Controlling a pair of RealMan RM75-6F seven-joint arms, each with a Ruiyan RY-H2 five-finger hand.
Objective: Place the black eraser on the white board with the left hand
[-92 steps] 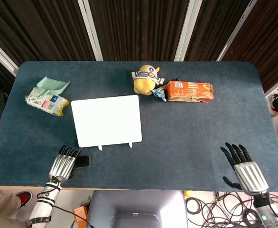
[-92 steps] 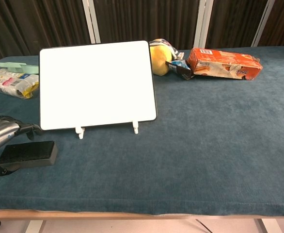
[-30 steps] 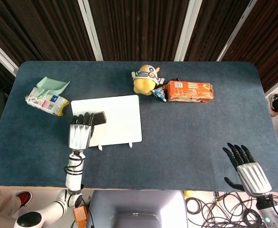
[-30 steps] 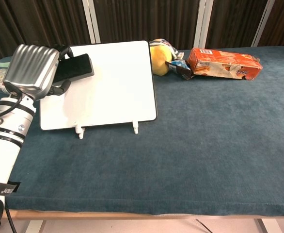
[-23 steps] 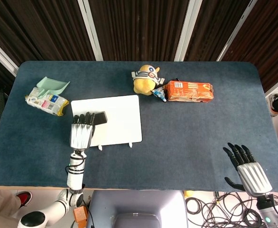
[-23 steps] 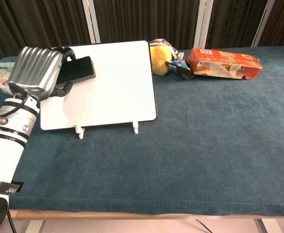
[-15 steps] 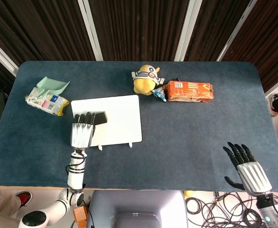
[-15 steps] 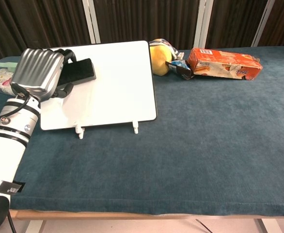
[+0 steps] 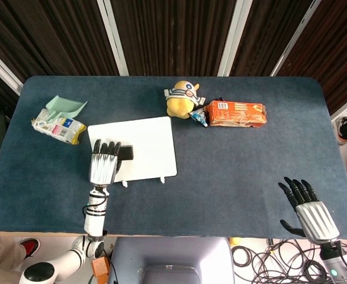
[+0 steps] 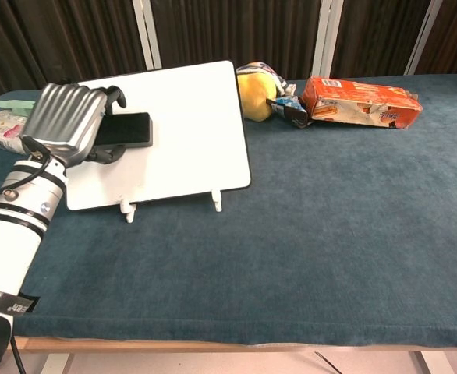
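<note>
Lowered onto the white board point(image 9: 144, 145), the left hand point(image 9: 102, 167) grips the half-hidden black eraser point(image 10: 127, 129).

table point(image 9: 250, 160): dark blue cloth | wall point(image 9: 173, 35): dark slatted panels, white strips

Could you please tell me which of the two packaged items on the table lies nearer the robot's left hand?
The white crumpled packet beside the green scoop at the table's left; the orange carton lies far from the left hand.
</note>
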